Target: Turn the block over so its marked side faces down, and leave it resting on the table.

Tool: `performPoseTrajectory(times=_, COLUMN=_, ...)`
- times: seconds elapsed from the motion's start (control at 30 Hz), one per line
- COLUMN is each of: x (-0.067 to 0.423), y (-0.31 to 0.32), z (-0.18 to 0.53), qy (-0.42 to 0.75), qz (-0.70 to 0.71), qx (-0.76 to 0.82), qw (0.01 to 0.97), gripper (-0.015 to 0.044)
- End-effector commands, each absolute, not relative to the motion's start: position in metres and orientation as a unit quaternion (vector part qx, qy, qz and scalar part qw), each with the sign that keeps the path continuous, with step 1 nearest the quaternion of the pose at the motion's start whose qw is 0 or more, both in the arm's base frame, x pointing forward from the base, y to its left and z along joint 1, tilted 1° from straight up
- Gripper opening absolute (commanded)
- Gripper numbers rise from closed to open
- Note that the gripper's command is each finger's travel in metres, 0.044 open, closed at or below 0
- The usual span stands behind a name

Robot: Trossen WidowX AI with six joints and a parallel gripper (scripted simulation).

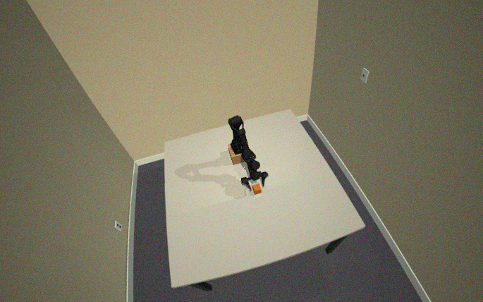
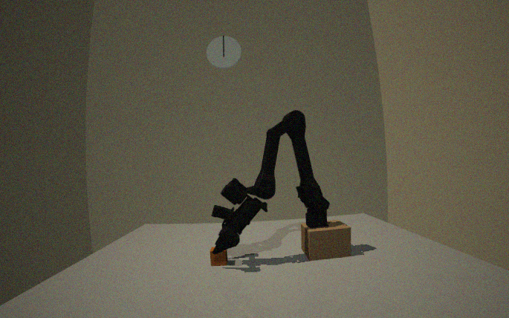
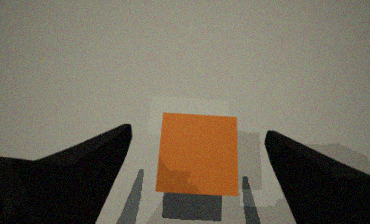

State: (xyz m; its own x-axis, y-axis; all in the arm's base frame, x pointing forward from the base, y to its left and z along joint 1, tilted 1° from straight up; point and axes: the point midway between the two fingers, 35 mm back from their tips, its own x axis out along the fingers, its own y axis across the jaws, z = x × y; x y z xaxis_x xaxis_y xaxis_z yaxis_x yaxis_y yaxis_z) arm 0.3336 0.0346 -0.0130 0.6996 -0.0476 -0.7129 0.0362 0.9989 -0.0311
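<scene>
- black arm (image 1: 242, 144) on a tan pedestal (image 1: 235, 155), far-centre of the white table (image 1: 273, 240).
- gripper (image 1: 254, 182) spread wide, holding nothing, above the orange block (image 1: 257, 189).
</scene>
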Motion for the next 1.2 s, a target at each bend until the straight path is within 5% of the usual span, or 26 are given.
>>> performPoseTrajectory(times=0.0, x=0.306, y=0.033, z=0.037, qy=0.467, qz=-0.022, qx=0.011, qw=0.884, gripper=0.0440)
performPoseTrajectory(times=0.57, x=0.307, y=0.033, z=0.038, qy=0.469, qz=-0.022, qx=0.010, qw=0.883, gripper=0.0440)
performPoseTrajectory(times=1.17, x=0.343, y=0.033, z=0.065, qy=0.690, qz=-0.018, qx=0.015, qw=0.723, gripper=0.0440)
